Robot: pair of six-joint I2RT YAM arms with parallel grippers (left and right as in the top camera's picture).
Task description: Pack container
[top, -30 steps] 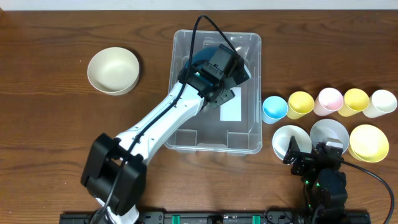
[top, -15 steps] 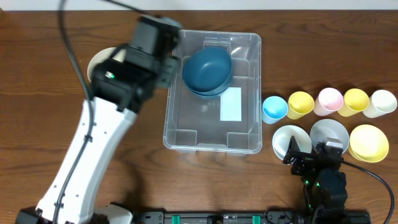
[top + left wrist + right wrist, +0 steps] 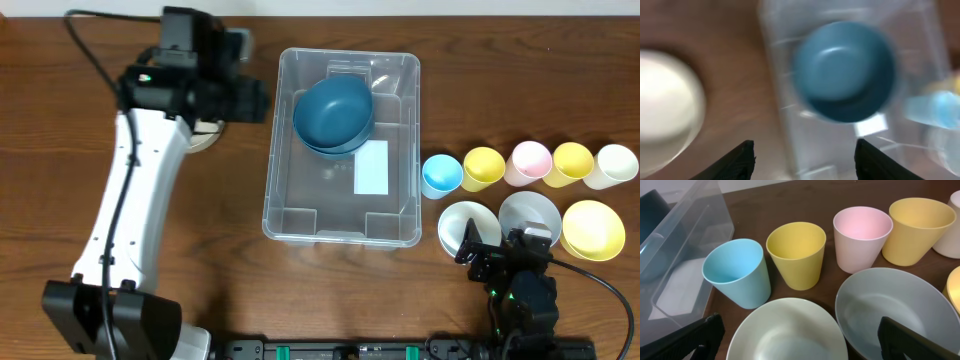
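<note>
5 cups (image 3: 530,162) beside 3 bowls (image 3: 531,211)

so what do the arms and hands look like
Left arm: white links, black joints, a black cable looping off it. Right arm: compact, black, with a small green light. Left hand and right hand are both black.

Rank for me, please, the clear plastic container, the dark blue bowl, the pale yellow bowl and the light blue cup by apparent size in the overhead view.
Largest to smallest in the overhead view:
1. clear plastic container
2. dark blue bowl
3. pale yellow bowl
4. light blue cup
No ties.
</note>
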